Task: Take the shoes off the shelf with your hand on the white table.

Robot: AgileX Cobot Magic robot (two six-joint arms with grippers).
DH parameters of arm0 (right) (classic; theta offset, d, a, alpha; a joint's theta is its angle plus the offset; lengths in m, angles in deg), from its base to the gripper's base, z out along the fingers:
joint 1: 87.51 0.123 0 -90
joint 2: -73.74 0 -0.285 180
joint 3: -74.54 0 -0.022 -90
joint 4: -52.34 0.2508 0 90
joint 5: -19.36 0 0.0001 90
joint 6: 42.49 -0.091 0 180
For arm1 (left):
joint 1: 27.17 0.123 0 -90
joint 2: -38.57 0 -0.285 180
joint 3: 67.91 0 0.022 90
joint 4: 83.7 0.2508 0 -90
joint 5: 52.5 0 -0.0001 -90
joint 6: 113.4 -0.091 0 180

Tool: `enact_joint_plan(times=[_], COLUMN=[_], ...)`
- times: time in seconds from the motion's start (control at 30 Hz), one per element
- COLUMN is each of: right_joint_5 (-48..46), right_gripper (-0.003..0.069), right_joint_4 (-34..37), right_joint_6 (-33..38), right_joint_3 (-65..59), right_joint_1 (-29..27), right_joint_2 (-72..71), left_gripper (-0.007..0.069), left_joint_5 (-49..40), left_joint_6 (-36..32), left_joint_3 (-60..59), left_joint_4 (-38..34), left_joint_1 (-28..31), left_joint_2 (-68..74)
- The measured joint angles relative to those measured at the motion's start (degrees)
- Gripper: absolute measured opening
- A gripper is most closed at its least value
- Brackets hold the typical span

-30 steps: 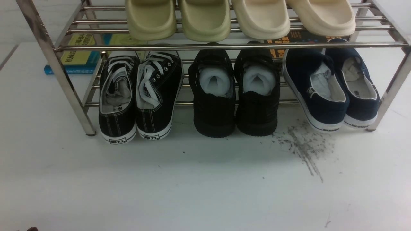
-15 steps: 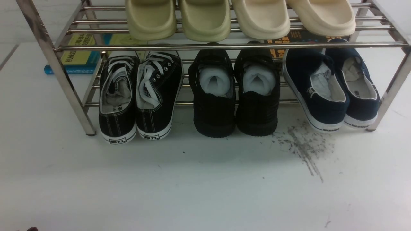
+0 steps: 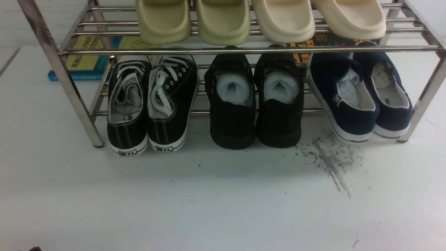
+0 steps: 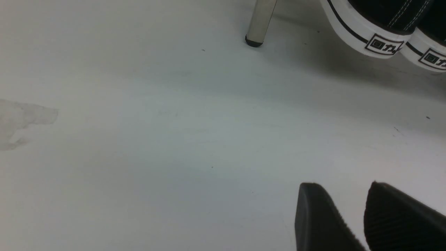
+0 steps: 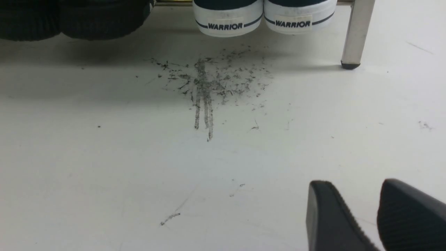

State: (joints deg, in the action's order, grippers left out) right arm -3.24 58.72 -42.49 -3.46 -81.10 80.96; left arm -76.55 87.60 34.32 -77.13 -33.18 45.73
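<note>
Your right gripper [image 5: 353, 195]: two black ribbed fingers [image 5: 327, 223] parted, bare table showing in the gap. It holds nothing and hangs over the table, touching no shoe.

Your left gripper [image 4: 343, 195]: same picture. Black ribbed fingers [image 4: 317, 223] apart, holding nothing.

Below both lies the large flat white table [image 3: 209, 209]. Ahead of your right jaws there is a patch of dark grey scuff marks [image 5: 209, 80]. Past it are the white rubber heels of the navy blue canvas slip-on shoes [image 5: 226, 17], each printed "WARRIOR".

Ahead of your left jaws stand one slanted steel leg [image 4: 259, 21] and the white-banded heels of the black lace-up sneakers [image 4: 369, 31].

The two-tier shelf of shiny steel tubes [image 3: 244, 51] stands on the table.
- Lower tier, your left to your right: black lace-up sneakers with white laces, all-black shoes with white stuffing [image 3: 231, 122], then the navy slip-ons.
- All six heels point toward you, jutting past the front bar.
- The navy pair sits at the right end, just beside the right front leg, paper stuffing showing inside.
- Upper tier: a pair of pale green foam slides [image 3: 163, 21], then a pair of cream foam slides [image 3: 284, 21].

Behind the shelf, on your left, a yellow-and-blue book [image 3: 83, 62] lies flat.
</note>
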Motion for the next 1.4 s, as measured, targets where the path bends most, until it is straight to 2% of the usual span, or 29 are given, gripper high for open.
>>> enact_joint_plan(times=[0.13,0.17,0.27,0.37,0.47,0.67,0.77,0.87,0.93,1.03,1.17,1.2,1.23,1.4], right_joint_5=[0.0,-0.13,-0.79,-0.9,-0.9,-2.59,-5.17,-5.44,-6.24,-9.6,-21.47,-21.47,-26.89,-34.37], right_gripper=[0.0237,0.0237,0.0237,0.0237,0.0237,0.0237,0.0221,0.0164,0.0075,-0.0003,-0.0006,-0.0006,-0.0001,0.0006], right_joint_4=[4.71,10.76,21.22,28.52,32.44,35.04,34.81,32.48,27.82,20.14,7.9,7.9,3.54,0.48], right_joint_6=[-2.8,-6.25,-11.38,-13.25,-13.66,-12.93,-10.91,-8.47,-6.44,-6.1,-8.43,-8.43,-10.11,-11.2], right_joint_3=[0.0,0.0,-0.06,-0.37,-0.47,-0.39,1.72,7.0,13.3,20.01,28.46,28.46,31.64,40.76], right_joint_1=[0.0,0.0,0.0,0.0,0.0,0.0,0.0,0.0,0.0,0.0,0.0,0.0,0.0,0.0], right_joint_2=[0.0,0.0,0.0,0.0,0.0,0.0,0.0,0.36,3.21,9.03,21.99,21.99,28.85,46.91], left_gripper=[0.024,0.024,0.024,0.024,0.024,0.024,0.024,0.024,0.024,0.024,0.024,0.024,0.024,0.024], left_joint_5=[0.0,0.0,0.0,0.0,0.0,0.0,0.0,0.0,0.0,0.0,0.0,0.0,0.0,0.0], left_joint_6=[0.0,0.0,0.0,0.0,0.0,0.0,0.0,0.0,0.0,0.0,0.0,0.0,0.0,0.0], left_joint_3=[0.0,0.0,0.0,0.0,0.0,0.0,0.0,0.0,0.0,0.0,0.0,0.0,0.0,0.0], left_joint_4=[0.0,0.0,0.0,0.0,0.0,0.0,0.0,0.0,0.0,0.0,0.0,0.0,0.0,0.0], left_joint_1=[0.0,0.0,0.0,0.0,0.0,0.0,0.0,0.0,0.0,0.0,0.0,0.0,0.0,0.0], left_joint_2=[0.0,0.0,0.0,0.0,0.0,0.0,0.0,0.0,0.0,0.0,0.0,0.0,0.0,0.0])
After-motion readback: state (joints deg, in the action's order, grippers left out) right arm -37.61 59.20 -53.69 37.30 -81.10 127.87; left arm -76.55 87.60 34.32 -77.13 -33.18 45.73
